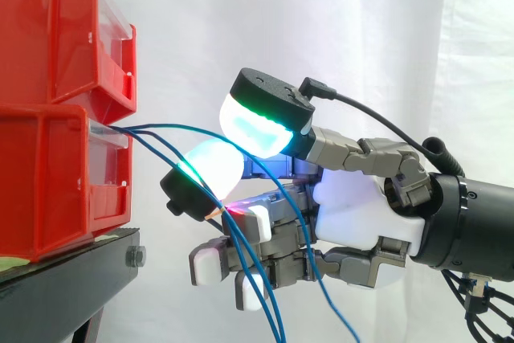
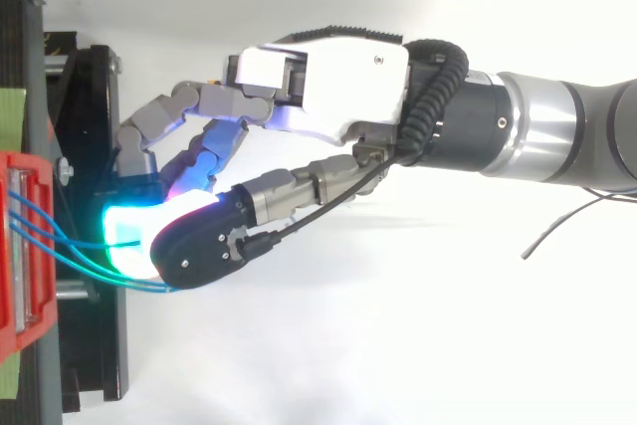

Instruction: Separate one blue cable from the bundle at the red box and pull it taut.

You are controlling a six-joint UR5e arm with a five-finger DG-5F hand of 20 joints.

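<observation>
Thin blue cables (image 1: 161, 130) leave the slot at the top of the lower red bin (image 1: 48, 190) and run right, then drop through my hand (image 1: 361, 214). In the top view the cables (image 2: 48, 234) cross from the red bin (image 2: 25, 276) into the glowing pads. My hand reaches in from the right, with its fingers curled. A cyan-green pad (image 1: 255, 130) sits above the cables and another glowing pad (image 1: 213, 168) lies against them. One blue cable runs between the two glowing pads, above where a red glow (image 1: 238, 210) shows. The other strands pass loosely between the fingers and hang down.
A second red bin (image 1: 56, 30) is stacked on the lower one. Both stand on a black stand (image 1: 72, 279), with a bolt at its edge. A white curtain hangs behind. Loose cable ends (image 1: 277, 315) dangle below my hand.
</observation>
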